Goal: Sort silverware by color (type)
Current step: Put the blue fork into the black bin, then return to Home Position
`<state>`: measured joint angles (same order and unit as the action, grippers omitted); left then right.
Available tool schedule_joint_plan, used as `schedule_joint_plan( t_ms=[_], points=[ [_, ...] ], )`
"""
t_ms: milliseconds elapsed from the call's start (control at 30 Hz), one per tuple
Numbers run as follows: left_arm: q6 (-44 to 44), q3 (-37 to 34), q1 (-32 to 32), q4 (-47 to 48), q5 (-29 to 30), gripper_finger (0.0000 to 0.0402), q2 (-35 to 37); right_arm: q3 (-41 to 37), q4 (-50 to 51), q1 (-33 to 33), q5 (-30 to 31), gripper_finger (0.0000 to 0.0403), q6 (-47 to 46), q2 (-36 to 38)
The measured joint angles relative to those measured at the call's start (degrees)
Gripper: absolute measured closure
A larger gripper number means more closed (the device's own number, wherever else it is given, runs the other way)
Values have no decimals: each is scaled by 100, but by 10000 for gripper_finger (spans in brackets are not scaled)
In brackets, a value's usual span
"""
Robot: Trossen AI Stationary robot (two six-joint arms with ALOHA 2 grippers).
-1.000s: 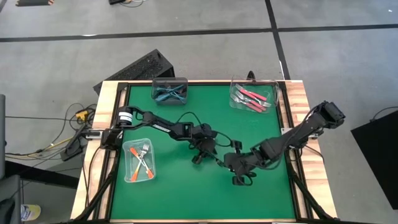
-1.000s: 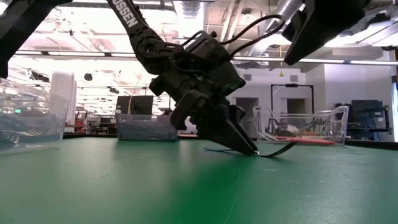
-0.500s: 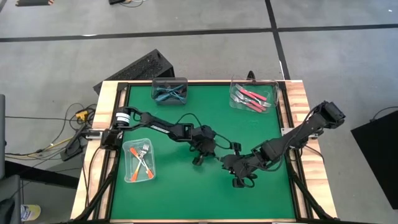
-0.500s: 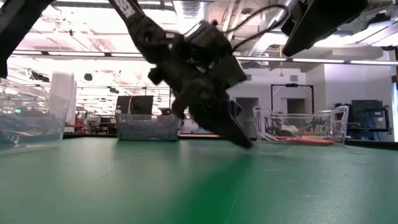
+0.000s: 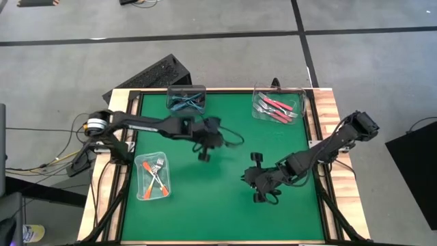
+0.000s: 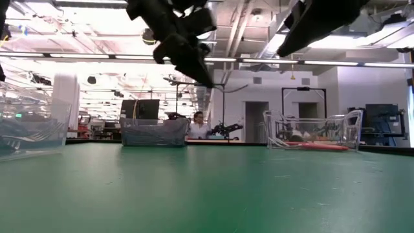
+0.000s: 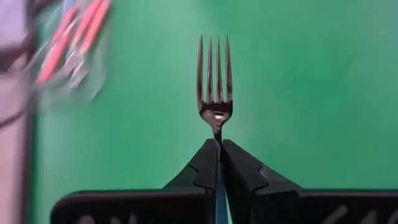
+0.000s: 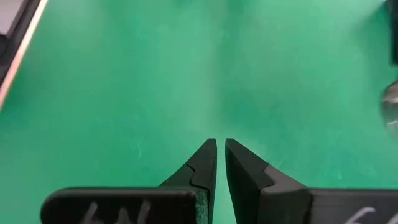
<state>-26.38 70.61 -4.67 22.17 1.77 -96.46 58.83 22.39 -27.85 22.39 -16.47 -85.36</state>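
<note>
My left gripper (image 5: 203, 156) is shut on a fork with silver tines (image 7: 214, 74) and a blue-teal handle, above the middle of the green mat. In the low view the left gripper (image 6: 202, 76) is high above the mat. My right gripper (image 5: 260, 198) hovers over the mat right of centre, part open and empty (image 8: 221, 148). The other forks lie in three clear containers: blue-teal ones (image 5: 186, 101) at the far edge, pink-red ones (image 5: 276, 107) at the far right, orange ones (image 5: 155, 177) at the near left. My left gripper pinches the fork between its two fingers at the neck, where the metal meets the blue-teal handle (image 7: 217, 135). The fingers lie along the fork, and the tines stick out ahead of the fingertips. The fork is lifted clear of the mat.
The green mat (image 5: 218, 219) lies in a raised wooden frame (image 5: 116, 109). The pink-red container shows blurred in the left wrist view (image 7: 65, 53). A person and lab benches show far behind the table (image 6: 197, 122).
My left gripper, part open around the fork at the mat's surface a second ago, has risen and gone toward the table's left and far edges. The fork has come up with it, clear of the mat. My right gripper has stayed about where it was.
</note>
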Motion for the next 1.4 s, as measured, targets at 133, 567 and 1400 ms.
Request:
schedule_joint_plan(
  t_ms=[133,567,1400],
  points=[
    [43,-22,-468,658,434,401,409,0,-185,72,55,341,172,0],
    [458,-573,-2350,1398,1239,401,992,-210,-536,282,215,345,826,0],
    [21,-568,-3813,572,690,299,529,-212,-454,2529,-900,349,1147,220]
  ],
)
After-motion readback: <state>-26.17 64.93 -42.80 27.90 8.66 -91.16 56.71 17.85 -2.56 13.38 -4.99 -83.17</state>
